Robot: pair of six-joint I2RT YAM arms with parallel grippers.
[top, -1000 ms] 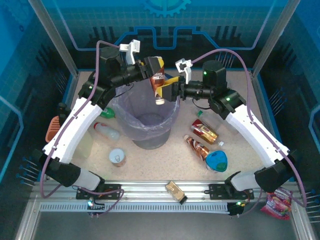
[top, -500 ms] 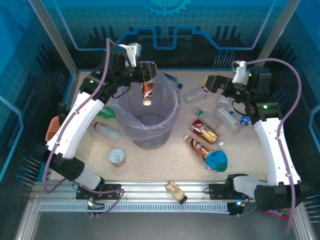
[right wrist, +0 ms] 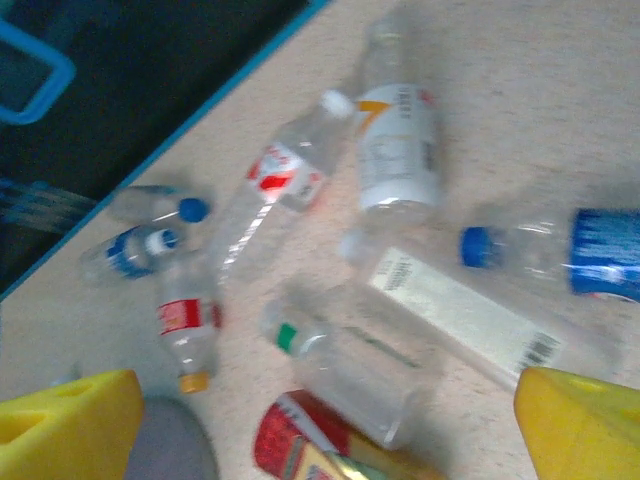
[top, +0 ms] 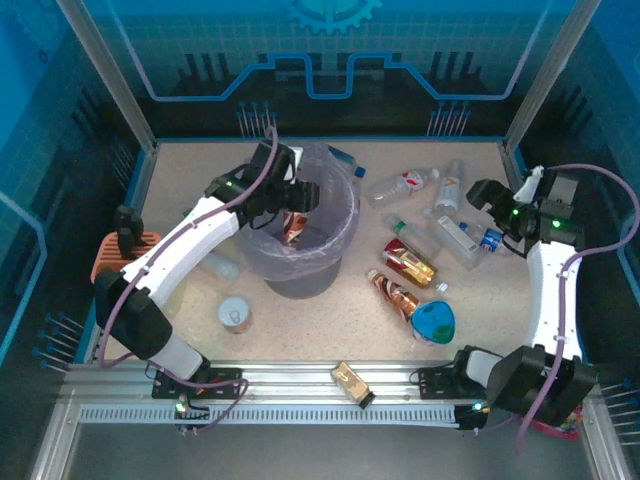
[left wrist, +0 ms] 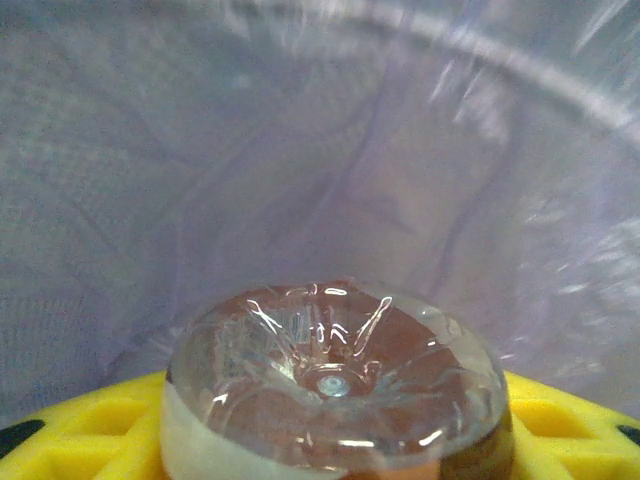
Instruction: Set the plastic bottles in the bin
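Note:
My left gripper (top: 299, 198) reaches down into the grey-lavender bin (top: 342, 240), shut on a brown plastic bottle (top: 293, 229). In the left wrist view the bottle's clear base (left wrist: 335, 375) sits between my yellow fingers (left wrist: 90, 420), with the bag lining behind it. My right gripper (top: 476, 195) hangs open over the right of the table, above loose bottles. Below its spread yellow fingers (right wrist: 70, 425) lie a red-labelled clear bottle (right wrist: 275, 180), a white-labelled one (right wrist: 398, 150), a blue-capped one (right wrist: 540, 255) and a red-gold brown one (right wrist: 300, 445).
Two brown bottles (top: 408, 262) lie right of the bin, beside a blue dish (top: 433, 322). A tin can (top: 235, 315) stands near the front left, an orange basket (top: 105, 258) at the left edge. A snack packet (top: 352, 383) lies on the front rail.
The left gripper has gone from above the rim down into the bin with the brown bottle. The right arm has swung away from the bin to the right side of the table.

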